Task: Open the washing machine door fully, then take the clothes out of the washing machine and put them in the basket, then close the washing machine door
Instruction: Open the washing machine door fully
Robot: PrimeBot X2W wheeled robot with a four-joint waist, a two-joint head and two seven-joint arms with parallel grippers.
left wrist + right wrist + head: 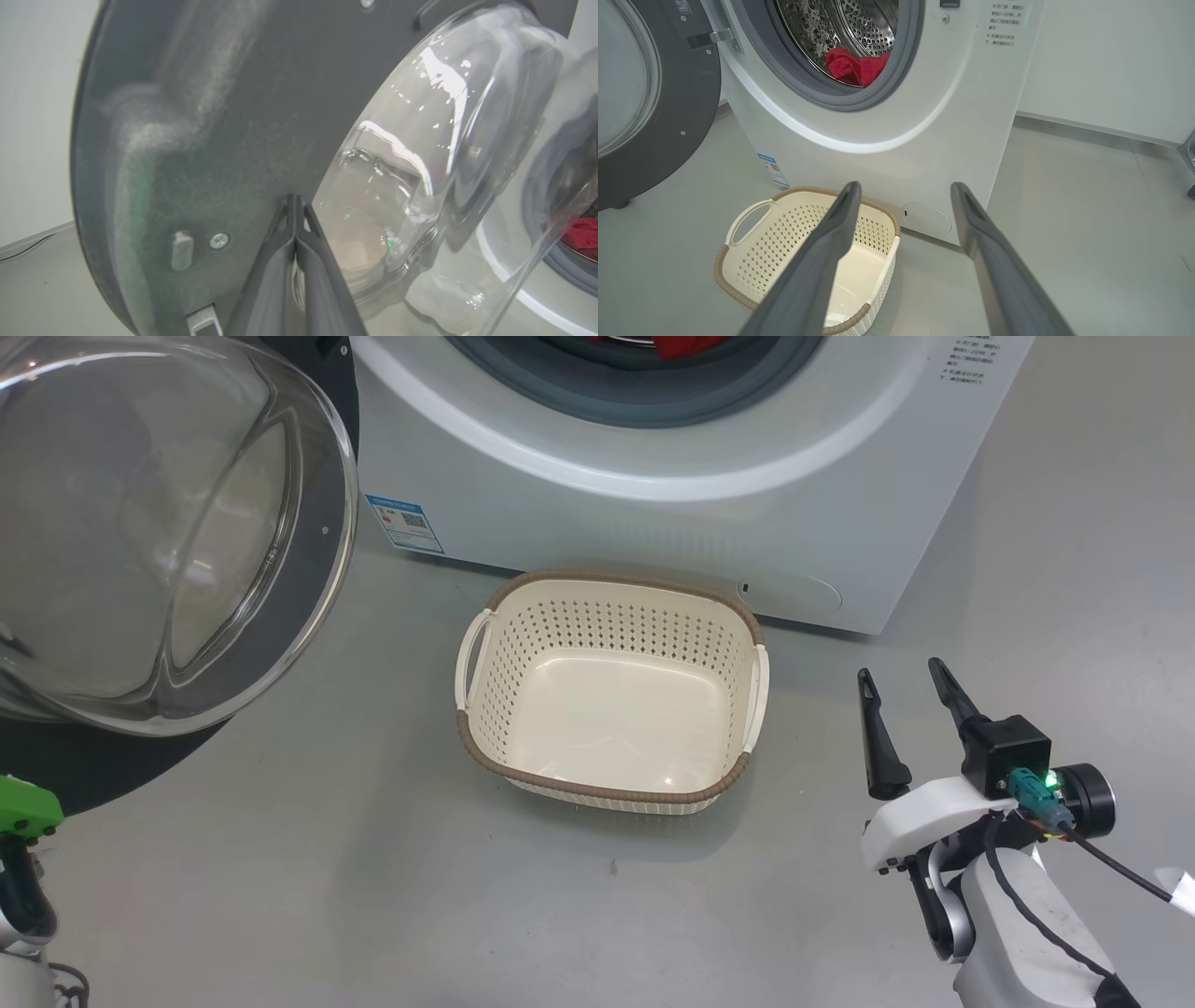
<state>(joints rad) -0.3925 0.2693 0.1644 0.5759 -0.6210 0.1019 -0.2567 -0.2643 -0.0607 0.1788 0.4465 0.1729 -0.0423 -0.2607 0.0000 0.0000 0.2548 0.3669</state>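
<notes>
The white washing machine (pixel 653 513) (pixel 896 154) stands ahead with its door (pixel 168 532) (pixel 649 93) swung out to the left, black rim and clear glass bowl facing me. Red clothes (pixel 857 67) (pixel 686 343) (pixel 581 233) lie inside the steel drum. An empty cream basket (pixel 611 695) (pixel 803 252) sits on the floor right in front of the machine. My left gripper (pixel 295 198) is shut, its tips pressed against the door's (pixel 210 140) grey inner rim beside the glass bowl. To the right of the basket my right gripper (pixel 904 675) (pixel 906 186) hovers open and holds nothing.
Grey floor (pixel 373 896) spreads around the basket and to the machine's right. A white wall (pixel 1111 60) with a skirting line runs behind on the right. A blue label (pixel 404 523) is stuck low on the machine's front.
</notes>
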